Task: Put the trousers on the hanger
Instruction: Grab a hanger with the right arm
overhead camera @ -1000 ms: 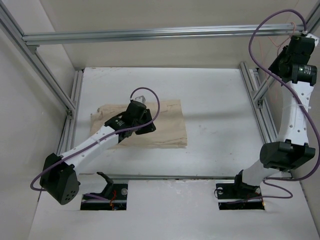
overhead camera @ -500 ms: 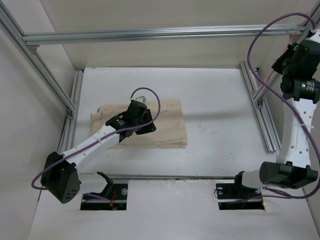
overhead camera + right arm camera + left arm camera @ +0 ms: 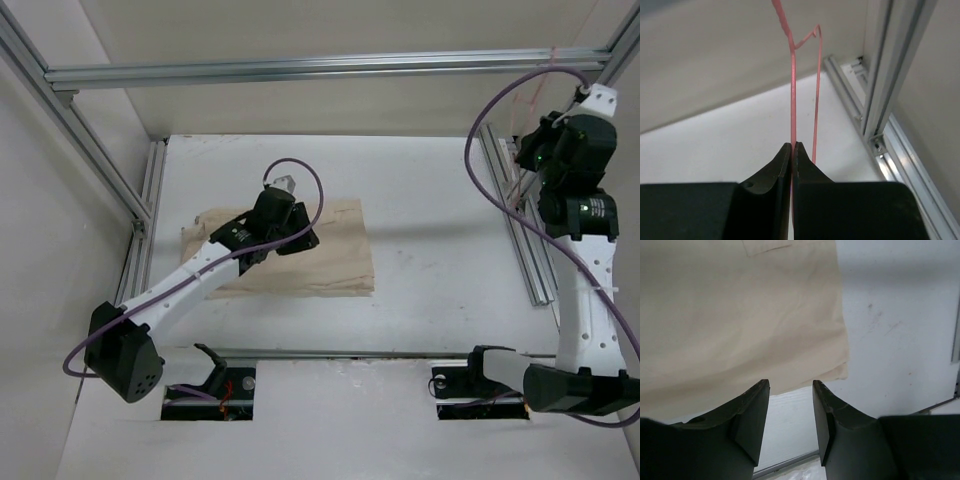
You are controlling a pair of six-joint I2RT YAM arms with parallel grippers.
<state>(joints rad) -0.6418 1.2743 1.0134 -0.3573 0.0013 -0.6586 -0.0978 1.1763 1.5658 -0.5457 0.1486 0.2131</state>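
Now we see right gripper (image 3: 792, 146) just clamped shut on hanger (image 3: 793, 85) wire nr rail (image 3: 890, 75); left gripper (image 3: 790, 385) half-open, empty, above trousers (image 3: 740, 315) flat on table (image 3: 430, 220). Hanger looks secured, so prob. carry it over next.

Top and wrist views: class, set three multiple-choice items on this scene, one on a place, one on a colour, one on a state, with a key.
1. Where do the trousers lie?
A) on the table, under the left arm
B) over the top rail
C) by the right arm's base

2. What colour is the hanger?
A) blue
B) pink
C) black

3. How are the right fingers?
A) wide open
B) shut on the hanger
C) shut on the trousers

Key:
1 A, the cloth lies flat below that arm.
2 B, its wire shows pink.
3 B, they pinch the wire.
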